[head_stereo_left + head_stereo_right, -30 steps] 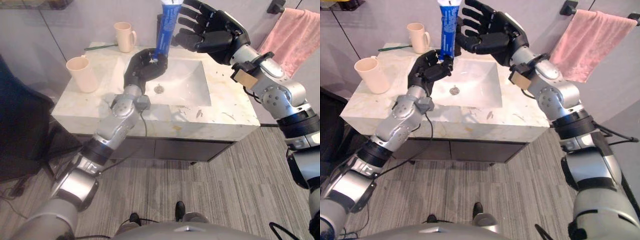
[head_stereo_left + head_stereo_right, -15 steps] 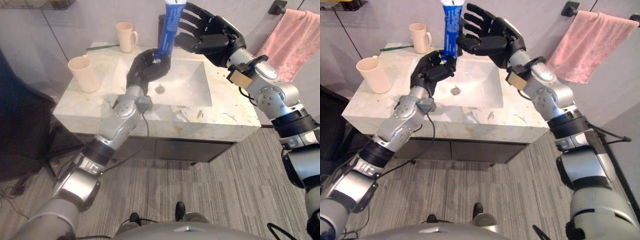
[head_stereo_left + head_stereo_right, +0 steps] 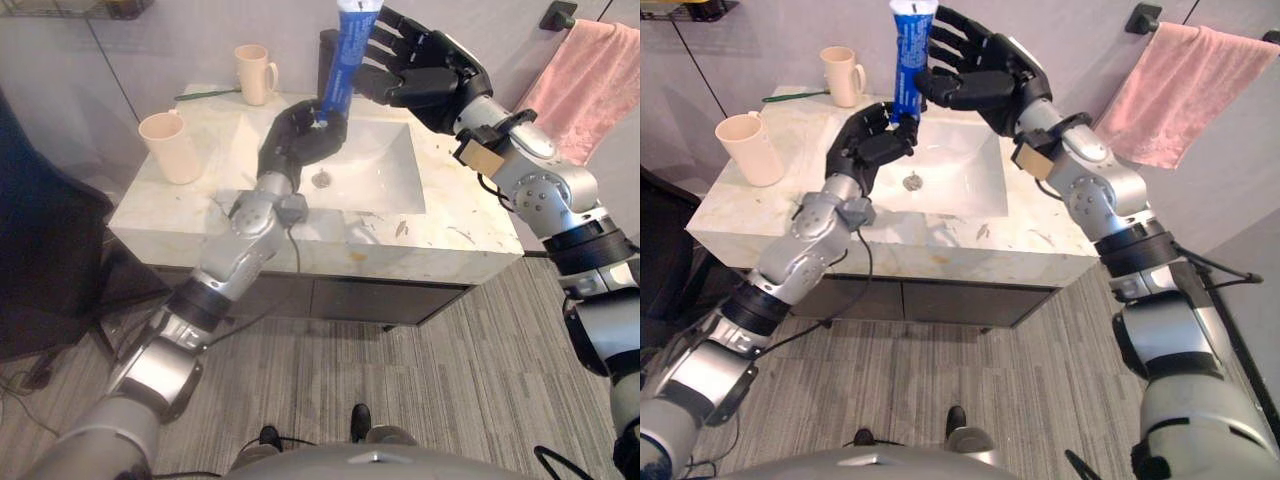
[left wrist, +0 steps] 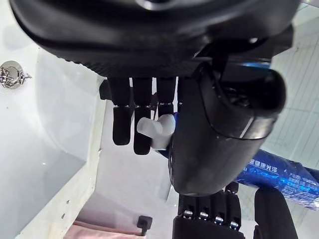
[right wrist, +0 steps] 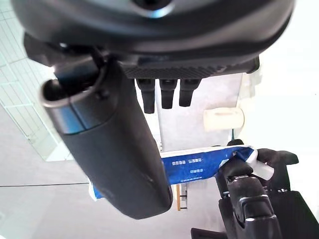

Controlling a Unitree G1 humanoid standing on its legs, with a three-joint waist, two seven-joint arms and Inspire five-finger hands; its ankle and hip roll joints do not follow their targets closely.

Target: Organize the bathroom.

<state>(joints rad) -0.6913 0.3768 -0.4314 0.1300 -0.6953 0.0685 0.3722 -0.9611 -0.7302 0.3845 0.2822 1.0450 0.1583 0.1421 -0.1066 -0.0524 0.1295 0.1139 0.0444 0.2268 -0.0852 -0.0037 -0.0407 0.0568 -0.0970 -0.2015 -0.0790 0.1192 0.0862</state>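
Over the sink (image 3: 375, 165) set in the marble worktop (image 3: 200, 205), the left hand (image 3: 295, 135) holds a blue toothpaste tube (image 3: 340, 55) upright by its lower, white-capped end, fingers and thumb curled round it, so the tube stands up above the back half of the basin. The tube carries white print on the blue, with a row of small characters visible in the right wrist view, but it is too small to read. The right hand (image 3: 425, 70) hangs just beside the upper part of the tube, near the worktop's back edge, its fingers spread and fairly straight with the tips close to the tube; whether they touch it I cannot tell. At the worktop's left edge stands a pale peach cup (image 3: 168, 147), and nearer the back left corner a cream mug with a handle (image 3: 254, 73); a thin green toothbrush (image 3: 205, 94) lies flat on the marble just left of that mug. A drain (image 3: 320, 179) sits in the middle of the basin floor. Off to the right of the worktop a pink towel (image 3: 585, 80) hangs over a wall rail
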